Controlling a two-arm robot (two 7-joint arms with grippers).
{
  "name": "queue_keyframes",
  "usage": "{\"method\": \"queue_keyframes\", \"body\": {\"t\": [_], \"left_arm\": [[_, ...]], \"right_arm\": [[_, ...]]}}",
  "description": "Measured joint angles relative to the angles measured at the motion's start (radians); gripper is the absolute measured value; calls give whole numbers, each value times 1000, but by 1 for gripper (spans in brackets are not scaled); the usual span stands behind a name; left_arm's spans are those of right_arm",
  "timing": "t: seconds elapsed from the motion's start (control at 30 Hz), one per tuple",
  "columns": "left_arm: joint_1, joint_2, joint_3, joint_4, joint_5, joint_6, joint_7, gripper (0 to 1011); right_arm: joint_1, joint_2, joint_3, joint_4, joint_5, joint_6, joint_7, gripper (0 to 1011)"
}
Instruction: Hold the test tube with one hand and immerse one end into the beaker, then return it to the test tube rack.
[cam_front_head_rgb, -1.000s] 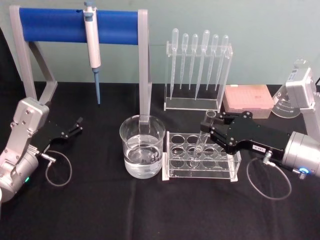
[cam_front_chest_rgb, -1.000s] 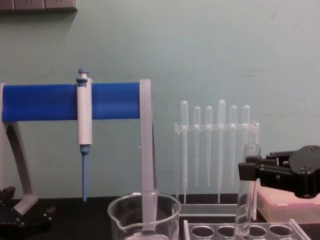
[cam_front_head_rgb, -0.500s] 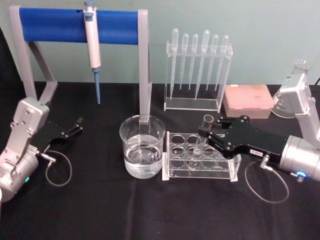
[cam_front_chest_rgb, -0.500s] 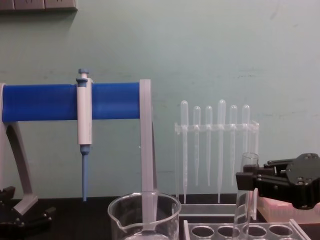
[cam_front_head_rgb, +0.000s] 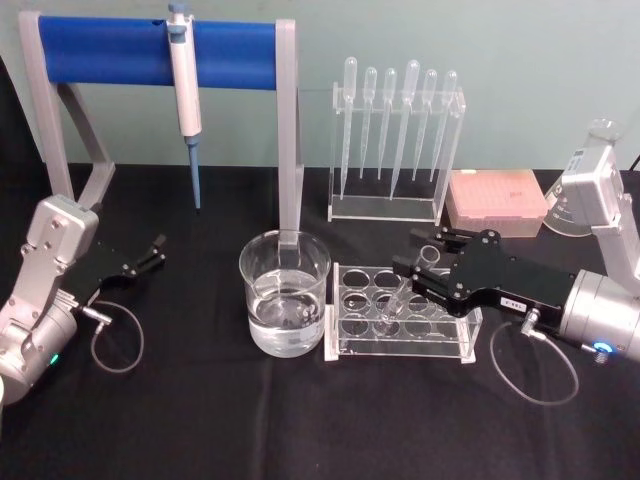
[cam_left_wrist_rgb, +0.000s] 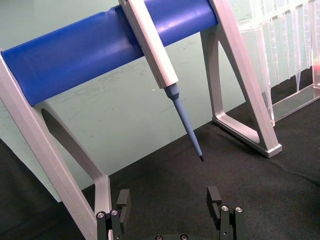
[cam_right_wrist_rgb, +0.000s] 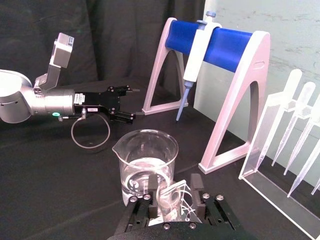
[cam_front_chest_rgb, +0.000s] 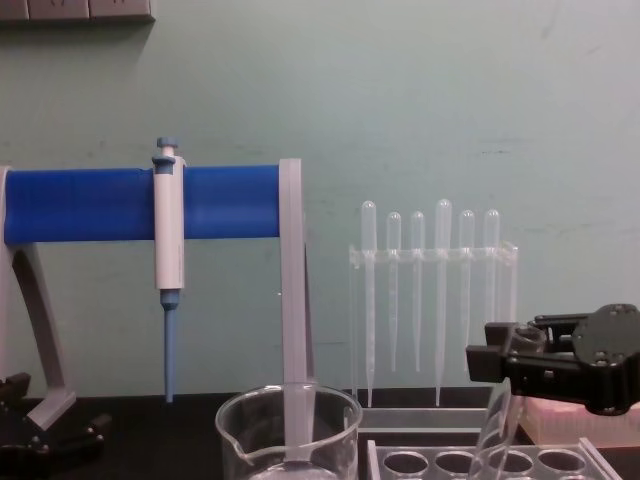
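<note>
Over the rack (cam_front_head_rgb: 400, 315), right tool (cam_front_head_rgb: 412, 262) releases tilted test tube (cam_front_head_rgb: 398, 296).

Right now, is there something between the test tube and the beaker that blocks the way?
Nothing visible stands between them. The right gripper is opening around the test tube, whose lower end sits tilted in the clear rack. The beaker stands directly beside the rack. The tube only needs lifting out of its hole first.

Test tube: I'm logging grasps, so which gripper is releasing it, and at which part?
The right gripper is releasing the test tube near its open rim.
</note>
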Motion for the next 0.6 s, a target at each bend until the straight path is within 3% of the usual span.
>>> {"method": "queue_keyframes", "body": {"t": [0.3,0.47,0.6], "left_arm": [[0,0,0,0,0,0,0,1000],[0,0,0,0,0,0,0,1000],[0,0,0,0,0,0,0,1000]], "right_arm": [[-1,0,4,-3,4,-1,-1,672],[-22,-7,58,-52,61,-3,-26,842],[-38,-17,102,-86,111,5,-62,911]]}}
